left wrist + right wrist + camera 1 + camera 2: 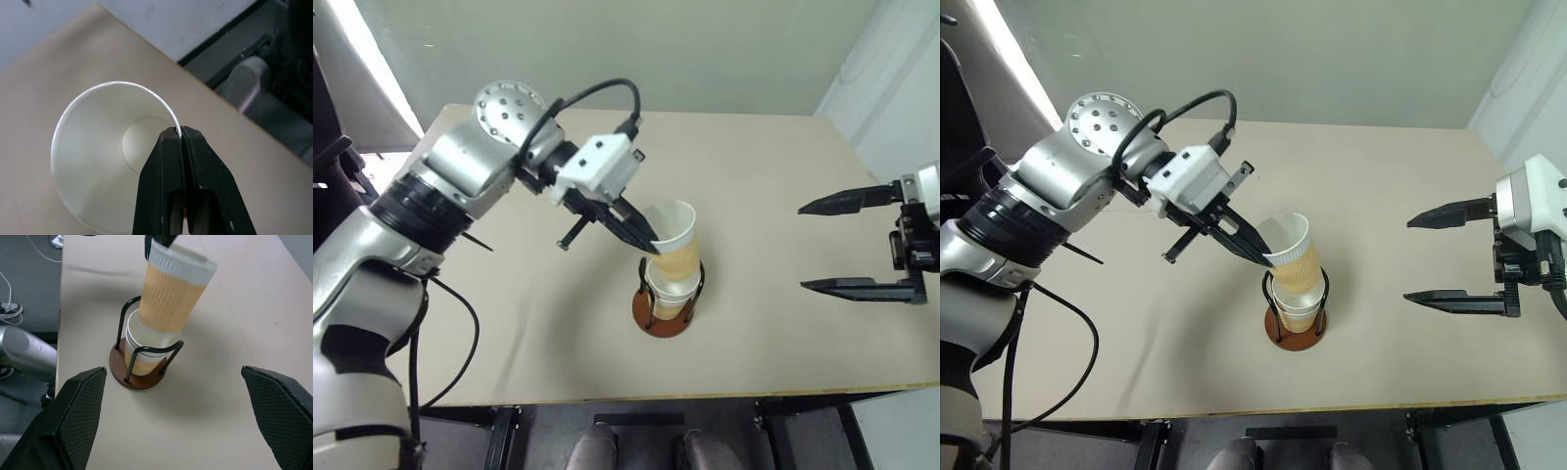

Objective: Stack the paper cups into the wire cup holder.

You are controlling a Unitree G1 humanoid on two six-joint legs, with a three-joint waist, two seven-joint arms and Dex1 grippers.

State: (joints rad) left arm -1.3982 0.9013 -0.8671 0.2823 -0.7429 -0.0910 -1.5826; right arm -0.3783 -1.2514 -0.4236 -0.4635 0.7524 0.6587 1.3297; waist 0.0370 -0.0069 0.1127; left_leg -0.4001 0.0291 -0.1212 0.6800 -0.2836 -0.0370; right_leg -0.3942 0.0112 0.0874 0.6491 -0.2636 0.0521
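The wire cup holder (662, 318), a reddish-brown disc with black wire loops, stands near the table's front middle. A paper cup (671, 292) sits nested inside it. Above that, a second paper cup (674, 245) hangs tilted, its base lowered into the cup below. My left gripper (649, 243) is shut on this upper cup's rim (177, 128), one finger inside and one outside. In the right wrist view the tilted cup (172, 289) leans over the holder (142, 369). My right gripper (822, 245) hovers open to the right of the holder, with nothing between its fingers.
The tan table (773, 176) reaches to a front edge just below the holder. Its right edge lies near the right gripper. A black cable (460, 333) droops from my left arm over the table's left part.
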